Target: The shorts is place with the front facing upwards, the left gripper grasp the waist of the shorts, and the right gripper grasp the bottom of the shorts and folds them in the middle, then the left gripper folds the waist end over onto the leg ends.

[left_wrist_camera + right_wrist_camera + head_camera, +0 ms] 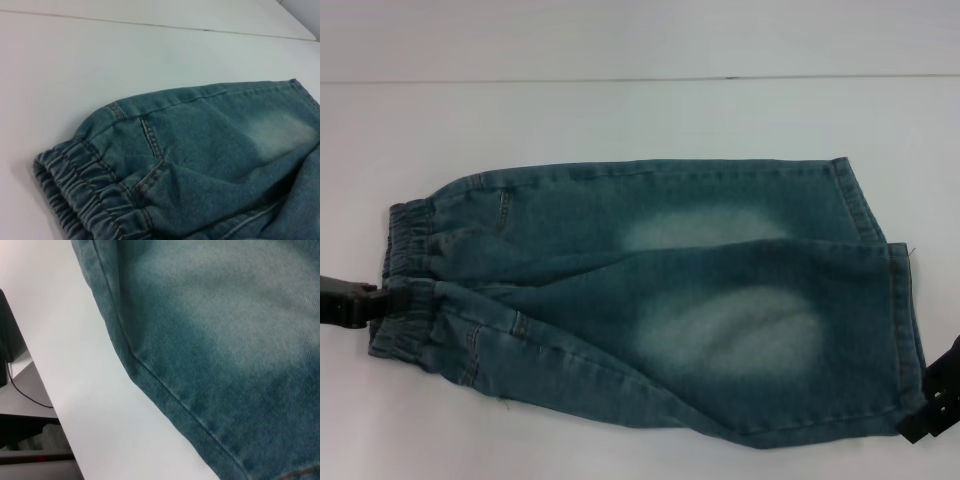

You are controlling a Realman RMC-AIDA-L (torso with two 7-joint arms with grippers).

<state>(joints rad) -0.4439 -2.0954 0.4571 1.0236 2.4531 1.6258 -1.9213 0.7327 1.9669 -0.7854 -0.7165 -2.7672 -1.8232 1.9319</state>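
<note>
White tabletop (620, 120) fills the head view, with denim shorts (650, 300) spread flat across it, their long axis running side to side. At far left, the left gripper (360, 300) reaches in from the frame's edge and meets the waist (405, 285), the puckered elastic band forming the garment's narrow end; its tip sits against the middle of that band, though whether the prongs have closed on cloth cannot be told from these views. The left wrist view shows the same gathered band (90, 200) close up, with a stitched pocket corner (152, 160) just beside it and bare table beyond. Moving right across the head view, two pale faded patches mark the legs, one on the farther leg (705, 228) and one on the nearer (730, 335). At the right end lies the bottom of the shorts (900, 330), the flat hemmed openings, the nearer leg reaching a little further right than the farther one. The right gripper (935, 405) sits at the nearer corner of that hem, touching or just beside it; its jaw state cannot be told either. The right wrist view shows a stitched denim edge (160, 380) crossing the table. Judged from this layout, each arm is stationed at its own end, so the coming fold turns on the shorts' side-to-side axis, with the left arm nearer the waist.
</note>
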